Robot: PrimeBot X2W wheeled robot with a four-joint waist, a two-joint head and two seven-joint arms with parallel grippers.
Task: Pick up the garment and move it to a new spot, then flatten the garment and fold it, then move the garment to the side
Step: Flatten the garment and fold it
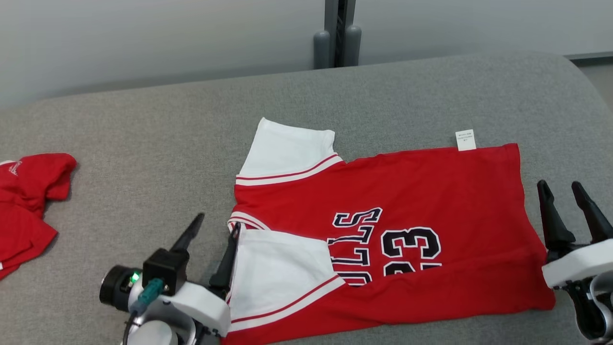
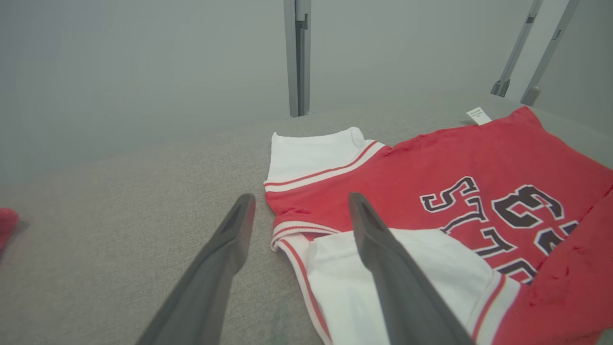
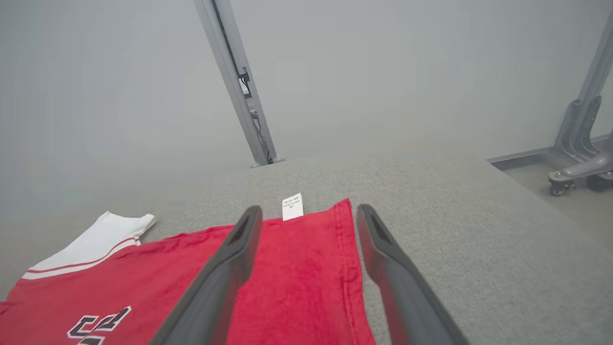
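The garment (image 1: 407, 201) is a red jersey with white sleeves and dark lettering. It lies flat on the grey table (image 1: 158, 158), its near edge folded up over the lettering, with one white sleeve (image 1: 282, 275) on top. A small white label (image 1: 465, 140) sticks out at its far edge. My left gripper (image 1: 215, 229) is open at the collar end, fingers (image 2: 383, 249) raised over the sleeve and holding nothing. At the hem end my right gripper (image 1: 560, 191) is open too, fingers (image 3: 234, 258) spread above the table beside the red cloth (image 3: 297, 278).
A second crumpled red garment (image 1: 28, 201) lies at the table's far left edge. A grey post (image 1: 337, 33) stands behind the table. The table's right side rounds off, with a wheeled frame (image 3: 574, 167) on the floor beyond it.
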